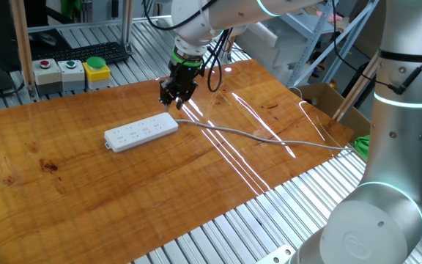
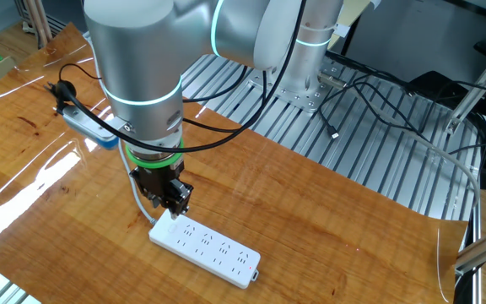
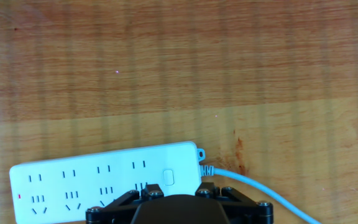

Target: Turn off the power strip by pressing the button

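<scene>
The white power strip (image 1: 141, 132) lies flat on the wooden table, with its grey cable (image 1: 269, 138) running off to the right. It also shows in the other fixed view (image 2: 205, 243) and in the hand view (image 3: 104, 180). The button (image 3: 169, 178) is a small white rounded switch at the strip's cable end. A small red light (image 3: 19, 196) shows at the opposite end. My gripper (image 1: 174, 95) (image 2: 170, 203) hangs just above the cable end of the strip, close to the button. Only its black body (image 3: 176, 208) shows in the hand view; the fingertips are hidden.
Grey boxes with a red button (image 1: 46, 70) and a green button (image 1: 70, 67), and a yellow box with a green button (image 1: 96, 67), stand at the table's back left, with a keyboard (image 1: 86, 53) behind them. A cardboard box (image 1: 328, 99) sits off the right edge. A blue-and-white part is mounted on the arm's wrist.
</scene>
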{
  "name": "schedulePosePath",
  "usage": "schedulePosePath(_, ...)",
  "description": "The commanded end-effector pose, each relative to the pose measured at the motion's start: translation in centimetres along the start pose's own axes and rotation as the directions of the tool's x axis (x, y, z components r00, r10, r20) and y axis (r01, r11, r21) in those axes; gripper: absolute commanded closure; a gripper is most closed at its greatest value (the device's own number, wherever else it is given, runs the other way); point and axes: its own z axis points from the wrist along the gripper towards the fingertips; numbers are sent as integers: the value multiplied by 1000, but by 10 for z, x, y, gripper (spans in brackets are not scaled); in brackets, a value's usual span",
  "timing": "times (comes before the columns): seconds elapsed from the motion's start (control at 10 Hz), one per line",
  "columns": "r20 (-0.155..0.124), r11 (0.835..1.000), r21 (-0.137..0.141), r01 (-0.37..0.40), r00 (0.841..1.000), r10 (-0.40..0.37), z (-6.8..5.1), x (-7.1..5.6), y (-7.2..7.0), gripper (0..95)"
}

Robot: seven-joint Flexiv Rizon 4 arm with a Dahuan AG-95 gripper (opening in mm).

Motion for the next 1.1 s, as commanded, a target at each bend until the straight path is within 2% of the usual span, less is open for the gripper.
schedulePosePath(0.1,0,1000,0,1,1000,-1,0,0,0,570)
schedulePosePath(1.0,0,1000,0,1,1000,-1,0,0,0,570)
schedulePosePath(1.1,-40,998,62,30,999,-28,0,0,0,570)
